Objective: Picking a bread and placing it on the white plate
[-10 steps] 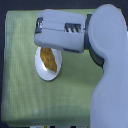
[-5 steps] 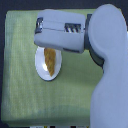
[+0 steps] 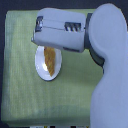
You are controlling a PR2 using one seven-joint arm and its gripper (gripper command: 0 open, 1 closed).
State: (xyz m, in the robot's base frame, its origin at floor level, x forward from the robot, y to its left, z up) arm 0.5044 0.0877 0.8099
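Note:
The white plate [image 3: 42, 71] sits on the green cloth, left of centre in the exterior view. The golden-brown bread [image 3: 50, 60] lies lengthwise on it, its far end hidden under my gripper. My gripper [image 3: 41, 38] is a bulky grey-white body hanging right above the plate's far rim. That body covers the fingers, so I cannot see how the jaws stand or whether they touch the bread.
A green cloth [image 3: 20, 95] covers the table top, with its edges visible on the exterior view's left and bottom. The thick grey arm [image 3: 110, 75] fills the exterior view's right side.
The gripper stays over the plate's far rim but the bread's near end has swung left and toward the near rim.

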